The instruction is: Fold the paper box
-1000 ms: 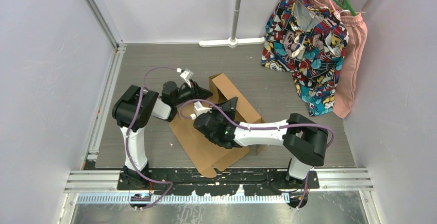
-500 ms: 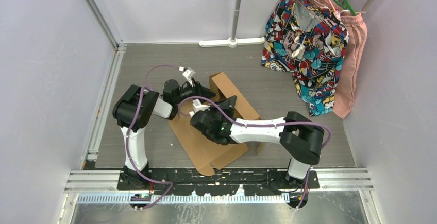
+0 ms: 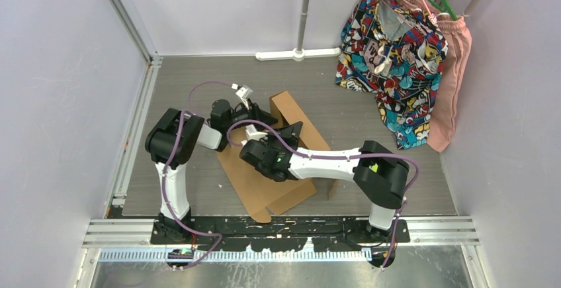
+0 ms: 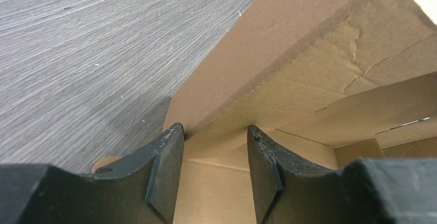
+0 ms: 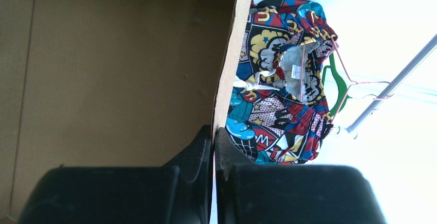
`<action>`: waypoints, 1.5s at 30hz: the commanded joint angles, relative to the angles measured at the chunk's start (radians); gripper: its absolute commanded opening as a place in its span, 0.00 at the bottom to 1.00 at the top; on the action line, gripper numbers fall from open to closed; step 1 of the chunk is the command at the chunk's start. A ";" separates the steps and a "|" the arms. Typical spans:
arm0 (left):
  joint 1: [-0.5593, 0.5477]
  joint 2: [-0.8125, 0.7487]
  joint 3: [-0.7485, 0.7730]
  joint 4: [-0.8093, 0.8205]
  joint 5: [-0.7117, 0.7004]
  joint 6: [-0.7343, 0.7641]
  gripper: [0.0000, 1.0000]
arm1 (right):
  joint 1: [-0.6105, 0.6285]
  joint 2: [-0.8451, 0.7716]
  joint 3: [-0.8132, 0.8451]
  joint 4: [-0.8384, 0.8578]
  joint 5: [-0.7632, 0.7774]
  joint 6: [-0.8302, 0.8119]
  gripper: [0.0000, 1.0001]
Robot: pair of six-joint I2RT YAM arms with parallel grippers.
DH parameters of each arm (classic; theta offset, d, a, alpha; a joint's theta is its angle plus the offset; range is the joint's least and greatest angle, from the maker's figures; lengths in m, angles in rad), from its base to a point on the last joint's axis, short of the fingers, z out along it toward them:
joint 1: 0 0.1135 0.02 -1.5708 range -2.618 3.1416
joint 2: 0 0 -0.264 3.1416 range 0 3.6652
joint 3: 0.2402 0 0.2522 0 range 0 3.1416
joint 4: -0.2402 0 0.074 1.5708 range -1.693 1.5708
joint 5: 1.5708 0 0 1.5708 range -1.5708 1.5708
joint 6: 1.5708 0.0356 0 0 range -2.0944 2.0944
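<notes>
Right tool (image 5: 213, 132) astride paper box (image 5: 118, 74) edge

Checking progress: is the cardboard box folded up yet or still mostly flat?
Partly folded: the cardboard box lies mostly flat, with one side standing up.

A comic-print shirt (image 3: 387, 56) and a pink garment (image 3: 451, 83) hang by the grey table's (image 3: 192, 83) far right.
</notes>
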 commanded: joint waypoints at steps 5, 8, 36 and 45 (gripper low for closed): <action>-0.007 0.006 0.068 0.030 0.040 0.023 0.49 | 0.009 -0.016 -0.012 -0.024 -0.263 0.058 0.02; -0.007 0.010 0.083 0.002 0.035 0.037 0.48 | 0.009 -0.026 -0.021 -0.017 -0.283 0.052 0.02; -0.107 -0.114 0.064 -0.243 -0.364 0.186 0.26 | 0.009 -0.034 -0.028 0.017 -0.311 0.033 0.01; -0.137 -0.135 0.030 -0.240 -0.496 0.200 0.23 | 0.007 -0.052 -0.028 0.011 -0.309 0.053 0.07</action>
